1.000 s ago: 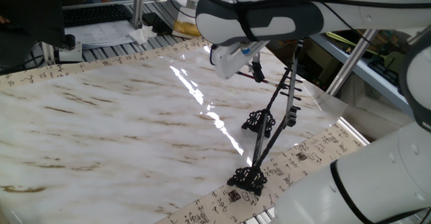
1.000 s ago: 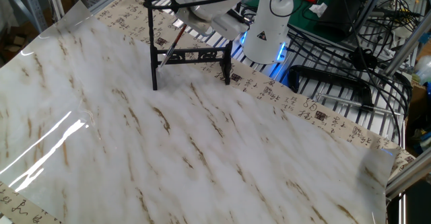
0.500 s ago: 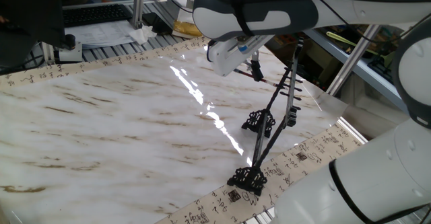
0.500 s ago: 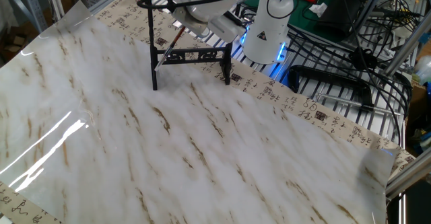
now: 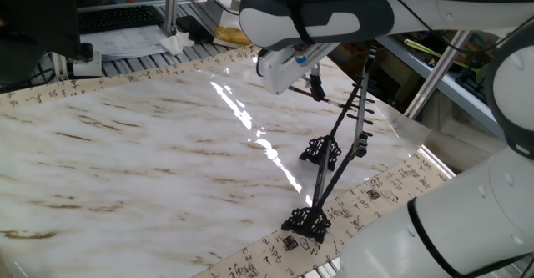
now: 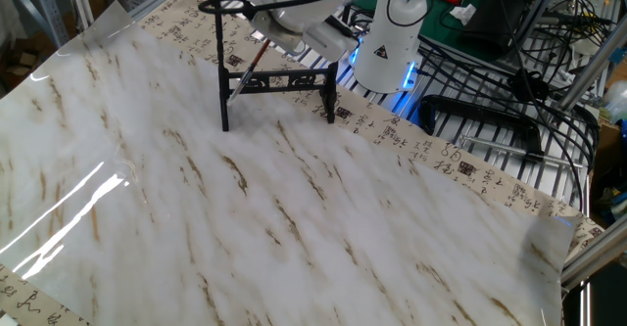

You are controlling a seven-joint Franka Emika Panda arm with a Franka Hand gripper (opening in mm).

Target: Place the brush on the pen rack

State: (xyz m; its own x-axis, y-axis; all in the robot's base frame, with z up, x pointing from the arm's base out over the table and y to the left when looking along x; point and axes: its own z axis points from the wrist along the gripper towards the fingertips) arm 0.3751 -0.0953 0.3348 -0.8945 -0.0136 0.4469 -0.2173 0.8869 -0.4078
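Bright, even overhead lighting. Streaks of white glare across the glossy marble table (image 5: pixel 150 144) in both views. Soft, faint shadows. Slightly soft focus; blue glow at the arm base (image 6: pixel 392 47).

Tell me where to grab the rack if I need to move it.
Probably the rack's left upright post, low down, pinched from the open table side. It is thin, straight and bare there, while the gripper and brush crowd the top.

Two high, angled fixed cams on opposite sides of table (image 5: pixel 125 144); shared: marble top, pen rack (image 5: pixel 334 153).
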